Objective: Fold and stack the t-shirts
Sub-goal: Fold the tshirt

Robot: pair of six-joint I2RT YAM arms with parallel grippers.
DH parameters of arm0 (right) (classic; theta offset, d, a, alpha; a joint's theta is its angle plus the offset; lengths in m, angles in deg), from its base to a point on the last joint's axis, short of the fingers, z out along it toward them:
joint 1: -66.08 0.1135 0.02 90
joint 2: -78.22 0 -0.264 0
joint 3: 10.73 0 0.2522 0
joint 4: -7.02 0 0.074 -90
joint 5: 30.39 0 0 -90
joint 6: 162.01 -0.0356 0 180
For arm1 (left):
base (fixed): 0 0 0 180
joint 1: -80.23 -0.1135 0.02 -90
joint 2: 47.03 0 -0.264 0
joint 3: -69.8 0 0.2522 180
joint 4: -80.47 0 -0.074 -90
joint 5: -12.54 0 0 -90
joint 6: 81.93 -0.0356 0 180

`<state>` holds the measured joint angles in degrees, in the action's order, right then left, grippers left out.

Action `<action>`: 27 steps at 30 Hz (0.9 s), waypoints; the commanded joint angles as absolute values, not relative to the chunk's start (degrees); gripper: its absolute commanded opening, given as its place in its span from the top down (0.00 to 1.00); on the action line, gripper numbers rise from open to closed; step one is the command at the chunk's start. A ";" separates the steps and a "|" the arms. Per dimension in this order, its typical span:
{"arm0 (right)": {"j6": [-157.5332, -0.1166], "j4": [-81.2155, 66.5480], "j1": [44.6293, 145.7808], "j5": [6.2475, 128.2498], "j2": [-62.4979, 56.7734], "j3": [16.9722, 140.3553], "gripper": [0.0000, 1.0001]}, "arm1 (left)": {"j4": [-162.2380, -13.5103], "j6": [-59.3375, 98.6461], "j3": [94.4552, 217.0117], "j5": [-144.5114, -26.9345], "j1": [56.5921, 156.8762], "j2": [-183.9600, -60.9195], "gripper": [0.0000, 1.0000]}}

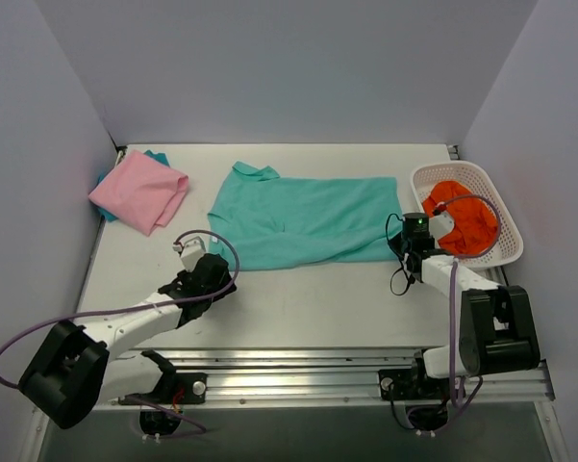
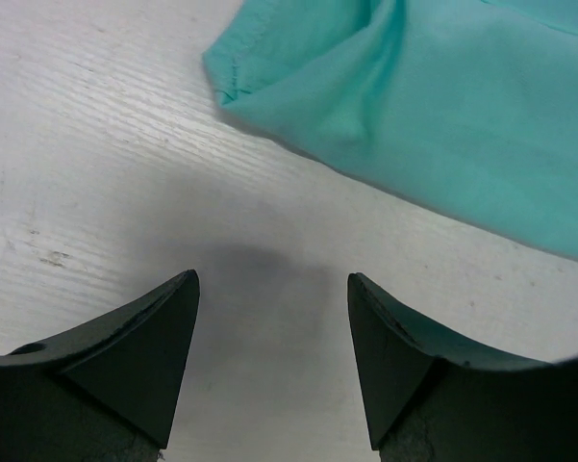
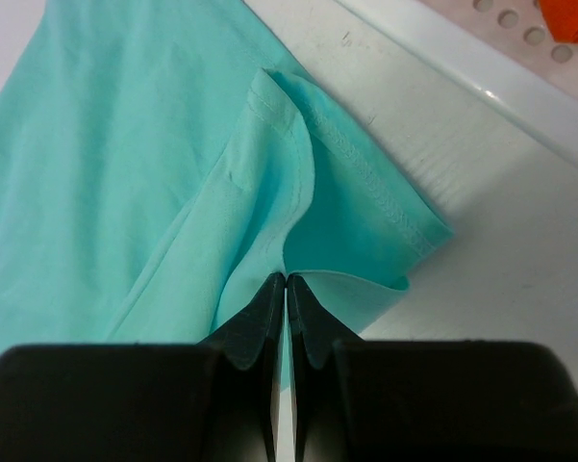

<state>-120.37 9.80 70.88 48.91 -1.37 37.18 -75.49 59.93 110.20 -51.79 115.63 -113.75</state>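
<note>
A large mint-teal t-shirt (image 1: 303, 221) lies spread flat across the middle of the table. A pink t-shirt (image 1: 139, 191) sits folded at the far left. My right gripper (image 1: 404, 250) is at the teal t-shirt's near right corner. In the right wrist view this gripper (image 3: 287, 281) is shut on a pinched fold of the teal t-shirt (image 3: 125, 164) at its hemmed edge. My left gripper (image 1: 221, 269) hovers just short of the shirt's near left corner. Here the gripper (image 2: 272, 289) is open over bare table, and the teal t-shirt's corner (image 2: 442, 115) lies a little ahead of it.
A white lattice basket (image 1: 505, 252) stands at the right edge holding an orange cloth (image 1: 462, 219); its rim (image 3: 462, 77) lies close to my right gripper. A bit of blue-teal cloth (image 1: 157, 155) peeks from under the pink t-shirt. Grey walls enclose the table.
</note>
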 commanded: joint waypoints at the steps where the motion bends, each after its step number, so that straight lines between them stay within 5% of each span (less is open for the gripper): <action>1: -120.17 10.58 70.74 49.24 -1.67 36.34 1.00 | -79.70 61.51 113.70 -45.65 114.16 -118.82 0.28; 21: -120.53 12.69 71.17 51.35 -3.26 35.81 1.00 | -95.61 58.79 116.26 -49.16 106.17 -131.57 0.29; 23: -120.70 12.77 71.17 51.43 -3.08 35.73 1.00 | -96.66 58.88 117.14 -49.51 105.90 -134.39 0.34; 27: -120.79 13.21 71.26 51.87 -3.26 35.46 1.00 | -98.25 58.61 118.98 -50.92 105.02 -138.61 0.62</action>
